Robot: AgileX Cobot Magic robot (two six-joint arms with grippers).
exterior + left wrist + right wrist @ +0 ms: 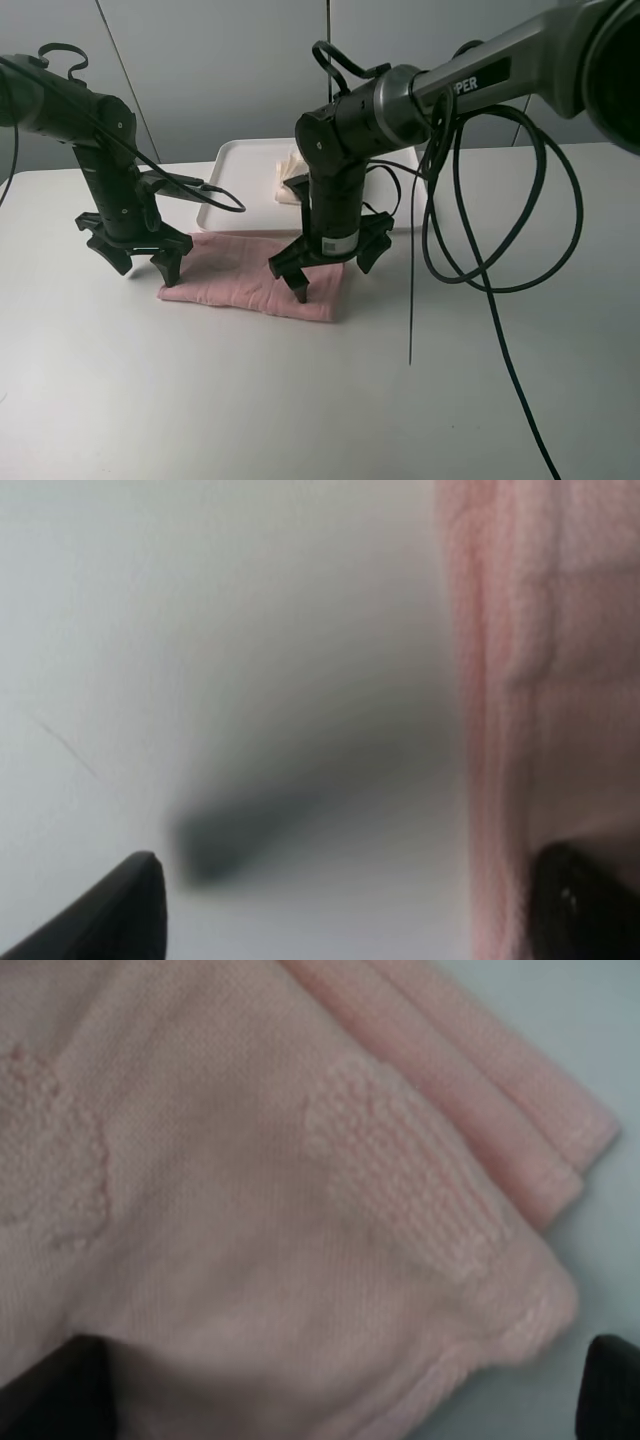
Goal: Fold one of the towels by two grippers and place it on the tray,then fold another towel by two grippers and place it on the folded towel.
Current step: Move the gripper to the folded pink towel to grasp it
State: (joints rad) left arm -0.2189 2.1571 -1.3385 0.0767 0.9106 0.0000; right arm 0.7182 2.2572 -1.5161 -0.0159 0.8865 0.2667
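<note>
A pink towel (240, 272) lies folded in a long strip on the white table, just in front of the white tray (235, 160). A cream folded towel (292, 180) lies on the tray. My left gripper (145, 272) is open at the strip's left end. In the left wrist view, the left gripper (350, 910) has one finger over the pink towel's (540, 680) edge and the other over bare table. My right gripper (334, 280) is open just above the strip's right end. In the right wrist view, the right gripper (335, 1390) straddles the towel's corner (250, 1210).
The white table (150, 400) stretches in front of the towel and to both sides. A thin black cable (412, 300) hangs from the right arm down to the table right of the towel, and thicker cable loops (500, 200) hang beside it.
</note>
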